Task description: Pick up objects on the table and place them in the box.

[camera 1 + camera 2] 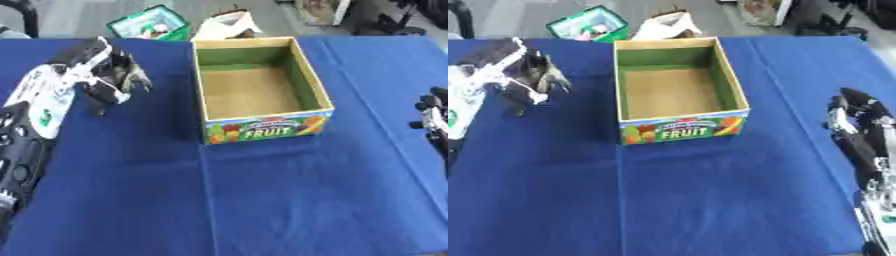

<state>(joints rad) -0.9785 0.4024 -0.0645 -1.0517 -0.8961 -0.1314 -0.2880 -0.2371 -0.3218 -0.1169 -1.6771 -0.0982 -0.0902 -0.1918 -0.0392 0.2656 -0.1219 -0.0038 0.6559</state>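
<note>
Since the box sits open-topped mid-bench for easy drops, the left hand hovers just left of it, fingers curled; whether they grasp anything I cannot tell. Resting relaxed, the right hand idles at the right edge of the blue-covered bench.

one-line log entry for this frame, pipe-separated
left hand: raised left of box, fingers curled, contents unclear | right hand: idle at right edge | box: upright, looks empty | tablecloth: blue, no loose objects visible
</note>
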